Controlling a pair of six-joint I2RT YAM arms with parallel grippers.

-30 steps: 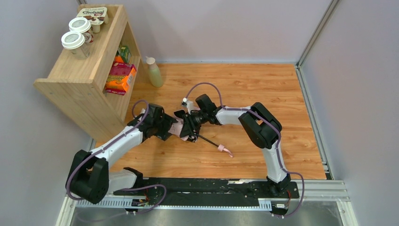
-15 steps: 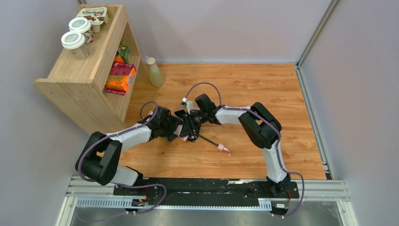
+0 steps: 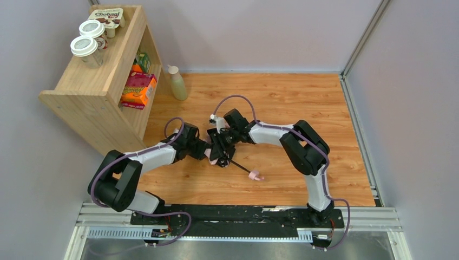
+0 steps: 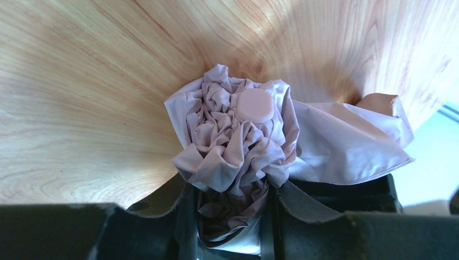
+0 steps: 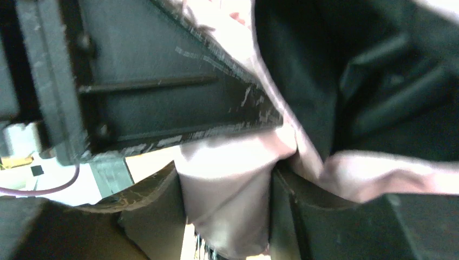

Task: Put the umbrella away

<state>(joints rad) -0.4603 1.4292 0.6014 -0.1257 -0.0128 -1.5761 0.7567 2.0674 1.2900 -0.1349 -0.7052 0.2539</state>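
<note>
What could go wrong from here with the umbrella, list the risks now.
1. The left gripper holds the bunched top end of the umbrella and the right gripper pinches fabric, so it may slip out or tear under a pull.
2. The black shaft and handle stick out unheld and could drag or snag on the table.
3. The grippers sit very close together and might collide.

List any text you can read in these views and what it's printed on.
"Chobani": on the yogurt pack atop the wooden shelf.
Print on the pink and orange box inside the shelf: too small to read.
Print on the green carton: too small to read.
Nothing else legible.
</note>
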